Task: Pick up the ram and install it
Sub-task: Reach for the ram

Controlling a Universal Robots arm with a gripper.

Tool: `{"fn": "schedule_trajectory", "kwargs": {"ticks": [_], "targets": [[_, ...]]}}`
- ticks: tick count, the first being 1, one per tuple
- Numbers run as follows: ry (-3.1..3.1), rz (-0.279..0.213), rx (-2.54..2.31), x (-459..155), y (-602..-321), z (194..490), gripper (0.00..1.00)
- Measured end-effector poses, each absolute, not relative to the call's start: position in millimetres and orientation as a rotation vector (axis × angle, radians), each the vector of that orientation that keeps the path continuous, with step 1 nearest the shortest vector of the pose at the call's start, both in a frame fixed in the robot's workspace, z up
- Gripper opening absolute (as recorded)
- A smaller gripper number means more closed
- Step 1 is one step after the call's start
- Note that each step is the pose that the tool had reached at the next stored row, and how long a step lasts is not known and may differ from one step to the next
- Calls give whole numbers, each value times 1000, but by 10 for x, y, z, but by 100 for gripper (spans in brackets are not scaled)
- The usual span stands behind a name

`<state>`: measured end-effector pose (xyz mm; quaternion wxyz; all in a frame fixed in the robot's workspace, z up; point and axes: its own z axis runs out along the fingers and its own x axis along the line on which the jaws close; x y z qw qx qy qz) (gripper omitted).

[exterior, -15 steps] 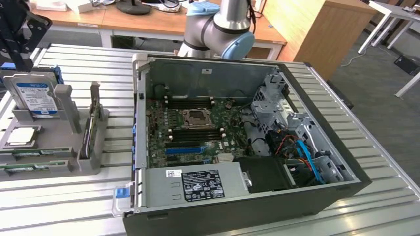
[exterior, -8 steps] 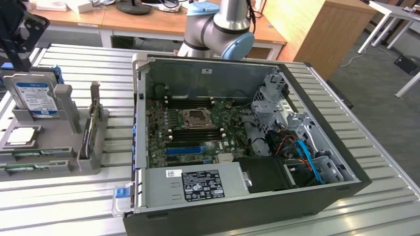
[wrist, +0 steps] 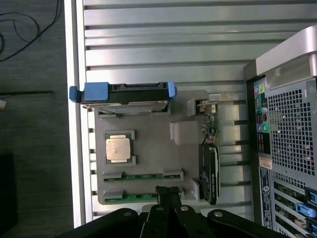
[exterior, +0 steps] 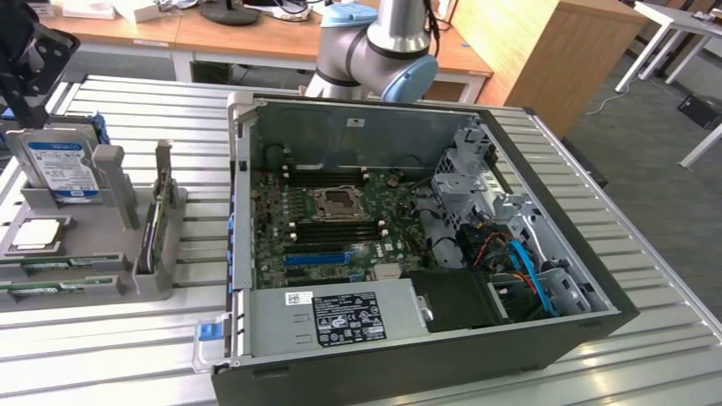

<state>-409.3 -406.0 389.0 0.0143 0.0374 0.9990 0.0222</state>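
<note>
Two green ram sticks (exterior: 59, 263) (wrist: 143, 176) lie flat, side by side, in slots of a grey holder tray (exterior: 113, 283) (wrist: 153, 148) at the exterior view's left, beside the open computer case (exterior: 587, 326). My black gripper (exterior: 25, 101) (wrist: 167, 191) hangs above that tray. In the wrist view its fingers are shut with nothing between them, and their tips lie over the tray edge by the second ram stick (wrist: 133, 197). The motherboard (exterior: 338, 224) lies face-up inside the case.
The tray also holds an upright hard drive with a blue label (exterior: 59, 165) (wrist: 126, 94), a CPU chip (exterior: 40, 233) (wrist: 119, 148) and an upright expansion card (exterior: 152, 228) (wrist: 209, 168). A silver power supply (exterior: 338, 317) fills the case front. The arm's base (exterior: 378, 46) stands behind the case.
</note>
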Motion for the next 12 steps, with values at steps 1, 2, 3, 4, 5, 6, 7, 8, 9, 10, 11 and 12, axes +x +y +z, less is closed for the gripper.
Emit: {"fn": "schedule_trajectory", "kwargs": {"ticks": [1, 2, 3, 4, 5, 6, 7, 8, 9, 10, 11, 12], "targets": [[3110, 69, 116, -4095, -4071, 3891, 11], [3110, 69, 116, -4098, -4081, 3890, 11], [3110, 69, 116, -4101, -4089, 3890, 11], [3110, 69, 116, -4103, -4097, 3890, 11], [3110, 69, 116, -4105, -4105, 3890, 11], [3110, 69, 116, -4107, -4113, 3890, 11], [3110, 69, 116, -4108, -4119, 3890, 11], [3110, 69, 116, -4109, -4126, 3890, 11], [3110, 69, 116, -4109, -4132, 3890, 11], [3110, 69, 116, -4109, -4137, 3890, 11], [3110, 69, 116, -4109, -4141, 3890, 11], [3110, 69, 116, -4109, -4146, 3890, 11]]}}
